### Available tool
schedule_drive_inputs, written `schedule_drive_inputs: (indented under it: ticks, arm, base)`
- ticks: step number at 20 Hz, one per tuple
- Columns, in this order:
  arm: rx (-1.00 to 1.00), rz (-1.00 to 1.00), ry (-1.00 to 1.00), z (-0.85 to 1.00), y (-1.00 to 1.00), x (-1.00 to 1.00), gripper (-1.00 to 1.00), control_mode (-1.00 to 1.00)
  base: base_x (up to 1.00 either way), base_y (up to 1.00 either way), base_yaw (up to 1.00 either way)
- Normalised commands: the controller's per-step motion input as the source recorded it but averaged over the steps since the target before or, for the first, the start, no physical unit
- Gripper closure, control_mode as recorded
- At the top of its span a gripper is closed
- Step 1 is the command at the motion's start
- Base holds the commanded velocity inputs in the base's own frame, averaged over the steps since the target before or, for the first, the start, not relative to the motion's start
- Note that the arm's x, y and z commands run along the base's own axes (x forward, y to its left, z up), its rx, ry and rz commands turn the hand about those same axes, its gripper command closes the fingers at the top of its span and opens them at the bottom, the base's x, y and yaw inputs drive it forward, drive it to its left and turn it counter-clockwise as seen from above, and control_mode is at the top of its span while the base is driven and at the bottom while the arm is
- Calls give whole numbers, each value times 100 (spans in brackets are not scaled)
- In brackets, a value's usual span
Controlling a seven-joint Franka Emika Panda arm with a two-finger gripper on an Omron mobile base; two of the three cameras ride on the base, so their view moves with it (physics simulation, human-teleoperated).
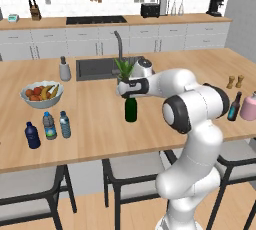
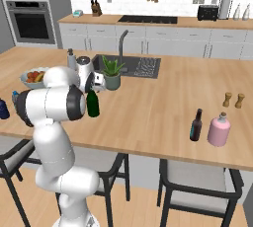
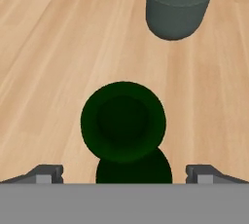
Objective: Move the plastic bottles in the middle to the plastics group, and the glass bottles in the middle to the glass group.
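We list one green bottle upright on the wooden counter, near a potted plant. Our gripper hangs directly above it, fingers spread wide apart, holding nothing.

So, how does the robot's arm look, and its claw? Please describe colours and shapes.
The glossy white arm is built from thick rounded segments, with dark grey-black rings at the joints. No loose cables or printed markings are visible. The wrist ends in a white block with a dark band. The claw has two small dark grey finger tips with squared ends.
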Motion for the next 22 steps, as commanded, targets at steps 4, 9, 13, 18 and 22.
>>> schedule_drive_inputs:
  ticks: [4,9,13,18,22]
  arm:
    - [0,0,0,-8,0,13,-100,-100]
    - [0,0,0,-3,0,5,-100,-100]
    - [0,0,0,0,0,0,100,-100]
    - [0,0,-1,0,0,-5,100,-100]
    - [0,0,0,10,-9,-44,100,-100]
  base:
    - [0,0,0]
    - [0,0,0]
    - [0,0,0]
    - [0,0,0]
    - [0,0,0]
